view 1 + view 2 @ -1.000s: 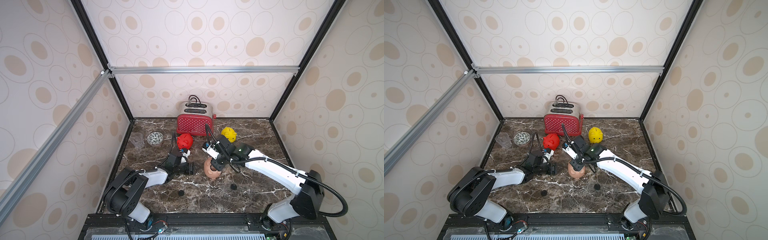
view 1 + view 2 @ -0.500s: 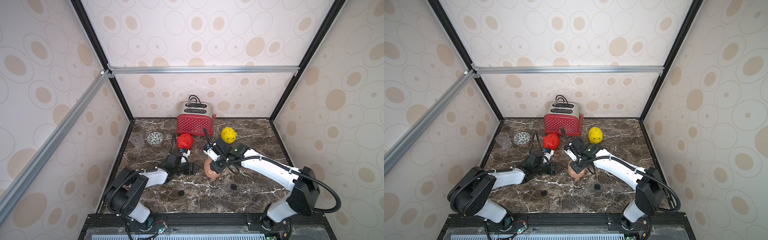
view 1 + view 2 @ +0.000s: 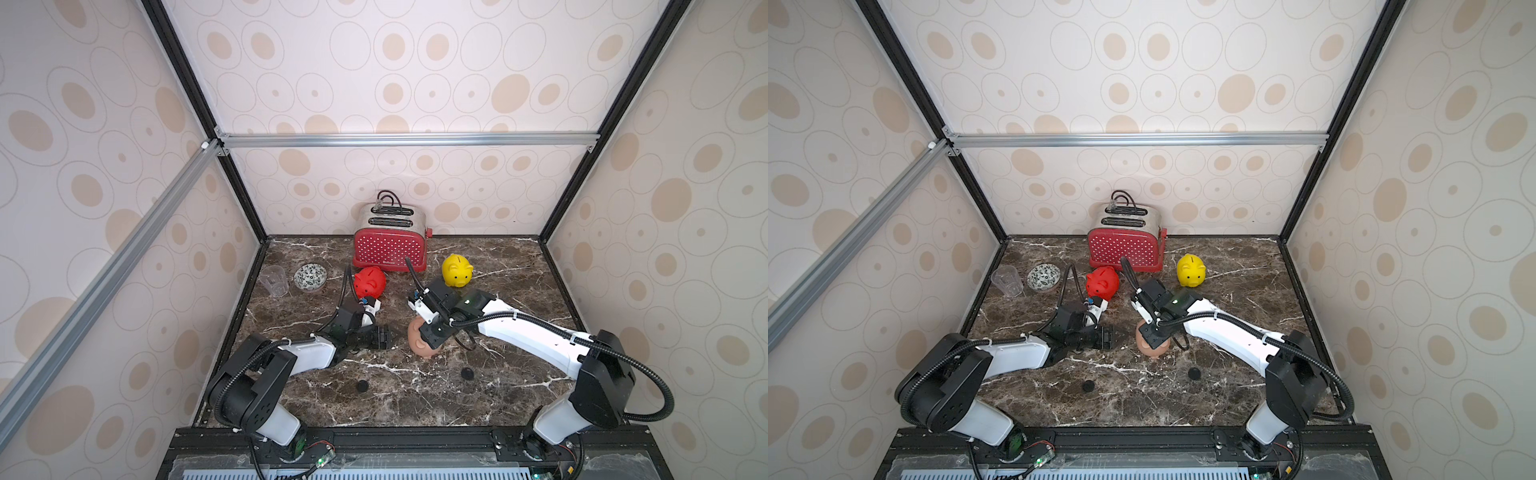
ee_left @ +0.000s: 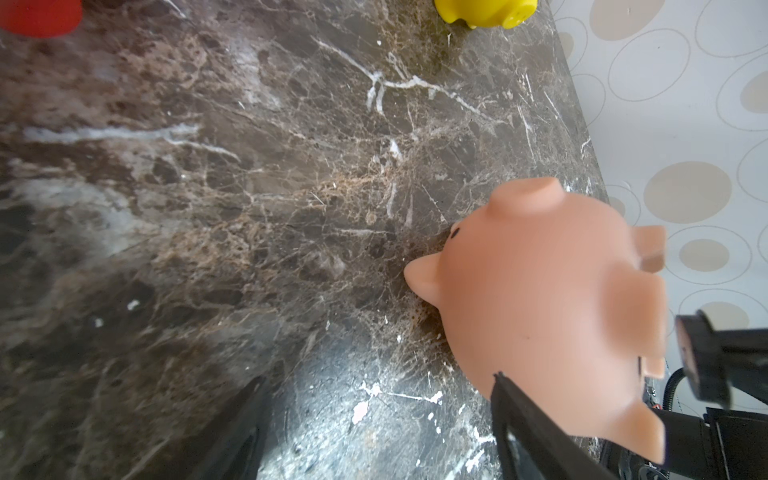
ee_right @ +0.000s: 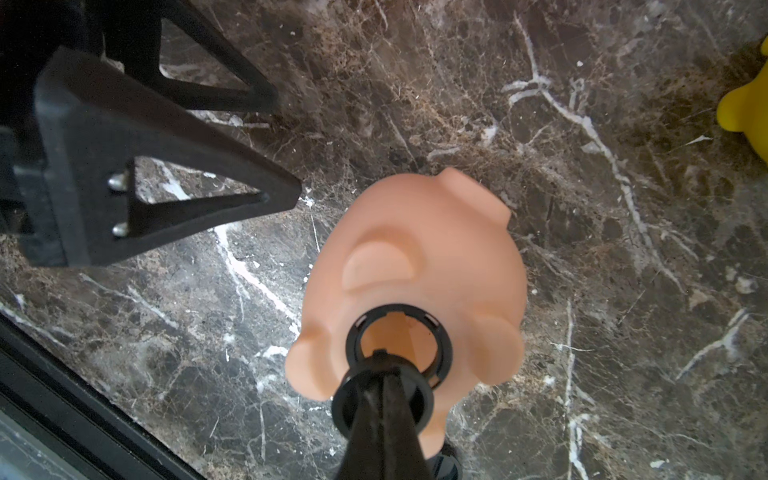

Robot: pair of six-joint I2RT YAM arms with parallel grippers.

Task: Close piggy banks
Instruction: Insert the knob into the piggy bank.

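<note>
The left arm (image 3: 311,358) and right arm (image 3: 528,337) are wearing white shells, black joints, ribbed black cables, triangular black fingers (image 5: 187,145) (two silver screws).

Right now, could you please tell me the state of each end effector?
Left end effector: open, holding nothing.
Right end effector: closed on a black round plastic plug at the belly hole of the peach-pink plastic piggy bank.
</note>
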